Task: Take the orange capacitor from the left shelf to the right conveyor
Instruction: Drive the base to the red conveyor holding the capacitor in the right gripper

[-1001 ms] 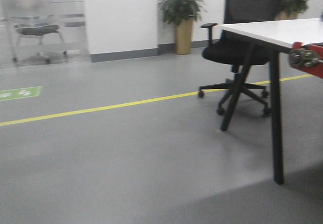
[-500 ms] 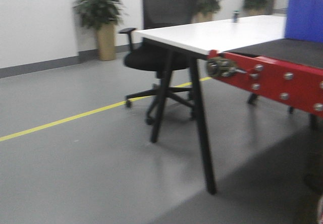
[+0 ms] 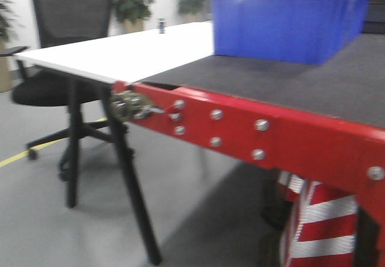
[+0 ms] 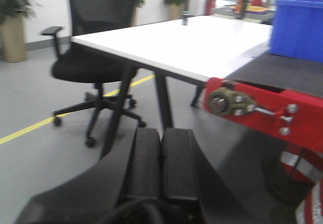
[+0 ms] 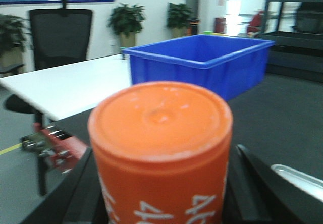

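Observation:
The orange capacitor [image 5: 160,148] stands upright between the black fingers of my right gripper [image 5: 161,186], which is shut on it; white digits show on its side. Behind it lies the dark grey belt of the right conveyor [image 5: 272,133]. The front view shows that belt [image 3: 289,92] with its red front edge [image 3: 271,138] close by. My left gripper [image 4: 161,133] is shut and empty, over the floor beside the conveyor's red corner [image 4: 237,105]. The left shelf is out of view.
A blue plastic bin [image 3: 289,23] stands on the belt. A white table [image 3: 120,53] with black legs adjoins the conveyor's left end, with a black office chair [image 3: 54,50] behind it. A silver tray [image 5: 298,178] lies on the belt at my right.
The front view has swung to the right: the open floor and yellow line have slid away left, and the conveyor with the blue bin now fills the view, much closer.

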Robot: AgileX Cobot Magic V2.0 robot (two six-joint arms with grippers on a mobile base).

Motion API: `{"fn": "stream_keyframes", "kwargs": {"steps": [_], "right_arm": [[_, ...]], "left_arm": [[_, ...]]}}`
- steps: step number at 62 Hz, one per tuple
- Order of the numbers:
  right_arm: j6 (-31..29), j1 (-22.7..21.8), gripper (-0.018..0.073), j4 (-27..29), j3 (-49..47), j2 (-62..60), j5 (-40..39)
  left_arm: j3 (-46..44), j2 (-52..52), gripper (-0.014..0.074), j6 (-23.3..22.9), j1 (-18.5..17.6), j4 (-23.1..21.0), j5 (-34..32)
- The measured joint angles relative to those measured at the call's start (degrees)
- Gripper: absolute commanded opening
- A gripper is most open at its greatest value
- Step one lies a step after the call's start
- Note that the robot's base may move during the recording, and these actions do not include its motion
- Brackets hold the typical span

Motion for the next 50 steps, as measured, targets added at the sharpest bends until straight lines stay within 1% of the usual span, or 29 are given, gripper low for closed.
{"fn": "stream_keyframes", "kwargs": {"steps": [50], "right_arm": [[0.0,0.0,0.0157,0.0,0.0,0.0,0.0]], "left_arm": [[0.0,0.0,-0.0127,0.0,0.0,0.0,0.0]]}}
